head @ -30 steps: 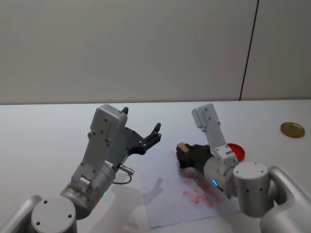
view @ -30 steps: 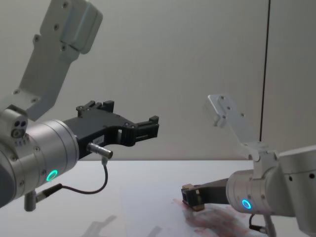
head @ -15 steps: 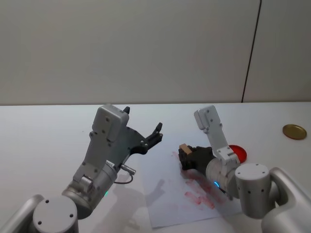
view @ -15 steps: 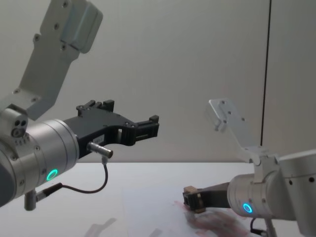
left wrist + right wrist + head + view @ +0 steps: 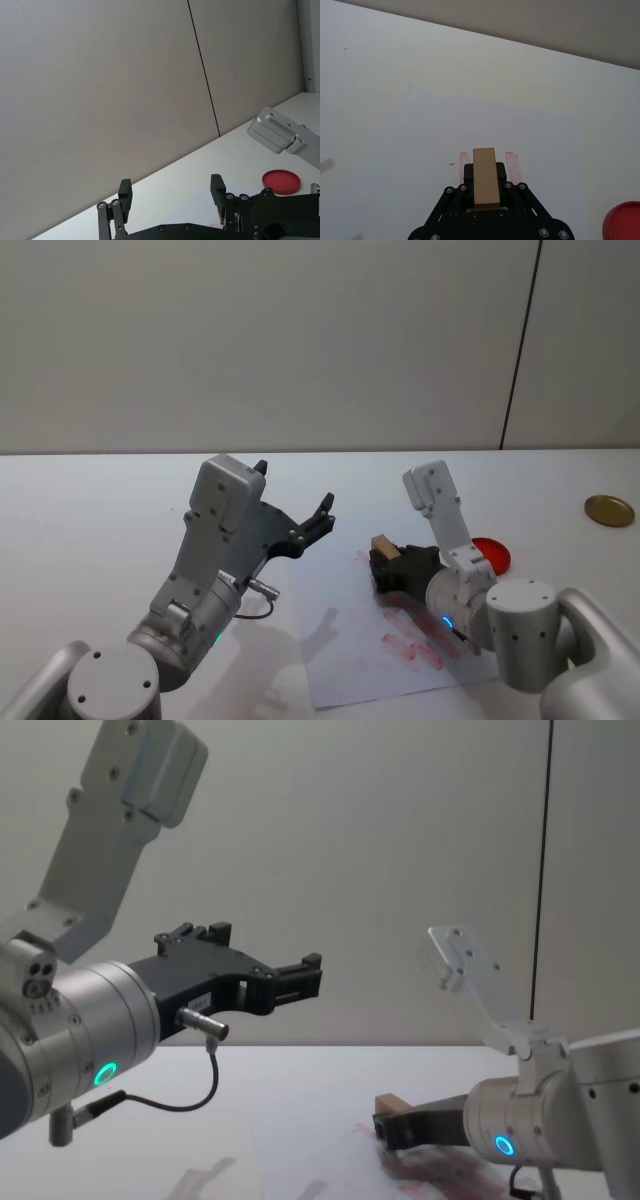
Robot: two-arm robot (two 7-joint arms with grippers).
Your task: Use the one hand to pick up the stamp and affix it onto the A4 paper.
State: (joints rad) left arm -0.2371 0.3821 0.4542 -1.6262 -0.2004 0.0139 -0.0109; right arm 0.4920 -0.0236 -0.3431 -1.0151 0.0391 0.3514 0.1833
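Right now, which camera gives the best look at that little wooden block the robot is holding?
The right wrist view: the stamp sits centred, close, clamped in the right gripper over the A4 paper. The head view shows the stamp small at the gripper's tip; the chest view sees the stamp side-on, low.

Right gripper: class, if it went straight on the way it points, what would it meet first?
Probably the A4 paper ahead of the right gripper and its stamp; height is unclear.
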